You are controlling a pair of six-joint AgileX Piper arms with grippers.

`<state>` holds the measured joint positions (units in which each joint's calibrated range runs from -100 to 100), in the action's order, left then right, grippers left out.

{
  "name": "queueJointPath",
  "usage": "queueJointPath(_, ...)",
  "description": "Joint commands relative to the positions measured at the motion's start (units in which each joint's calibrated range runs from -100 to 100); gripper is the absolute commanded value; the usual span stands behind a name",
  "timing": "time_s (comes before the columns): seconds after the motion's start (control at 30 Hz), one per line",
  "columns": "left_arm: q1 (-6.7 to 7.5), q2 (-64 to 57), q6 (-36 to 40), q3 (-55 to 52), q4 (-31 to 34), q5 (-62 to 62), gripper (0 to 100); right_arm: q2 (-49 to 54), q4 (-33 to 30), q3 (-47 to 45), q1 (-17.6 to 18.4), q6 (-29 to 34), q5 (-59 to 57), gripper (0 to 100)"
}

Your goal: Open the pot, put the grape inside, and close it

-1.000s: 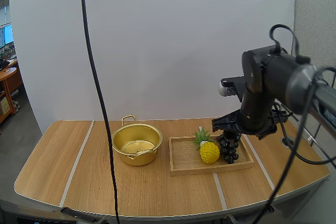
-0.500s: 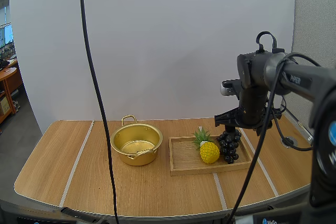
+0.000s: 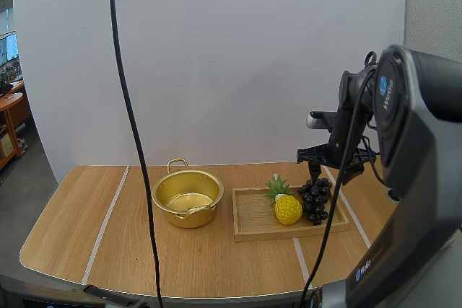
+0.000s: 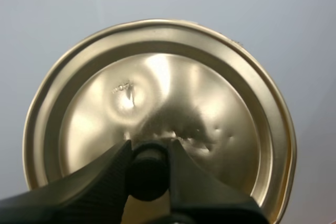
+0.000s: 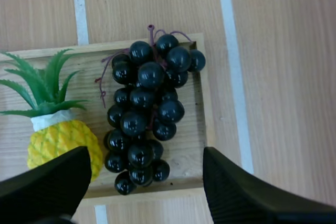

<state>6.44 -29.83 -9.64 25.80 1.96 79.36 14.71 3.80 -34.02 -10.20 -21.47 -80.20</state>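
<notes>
A: Are there any words or numbers you can read?
B: None. The right arm (image 3: pixel 426 142), at the right of the high view, bears a round blue badge (image 3: pixel 380 86) with a pale sign in it, but I can tell no letters.
A: And lower on that arm?
B: At the lower right there is a small blue logo (image 3: pixel 359 274) with a short word beside it, too small to read.
A: Anything on the lid?
B: The lid (image 4: pixel 210 103) has a small stamped mark (image 4: pixel 123 86) near its middle. It may be letters or digits, but it cannot be read
</notes>
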Motion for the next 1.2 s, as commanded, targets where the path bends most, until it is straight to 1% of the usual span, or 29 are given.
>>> queueJointPath(0.0,0.05,-0.16,0.10,0.41,0.45,-2.04,0,-3.13,1.04,1.05,-0.26,-2.18,3.15,100)
queueJointPath(0.23,0.05,-0.16,0.10,0.41,0.45,-2.04,0,-6.58,1.04,1.05,-0.26,-2.39,7.44,100)
queueJointPath(0.5,0.05,-0.16,0.10,0.41,0.45,-2.04,0,-11.44,1.15,1.05,-0.26,-2.59,8.37,100)
queueJointPath(0.63,0.05,-0.16,0.10,0.41,0.45,-2.04,0,-12.02,2.85,1.05,-0.26,-3.54,9.05,100)
queueJointPath(1.17,0.05,-0.16,0.10,0.41,0.45,-2.04,0,-17.93,3.24,0.92,-0.26,-3.54,11.69,100)
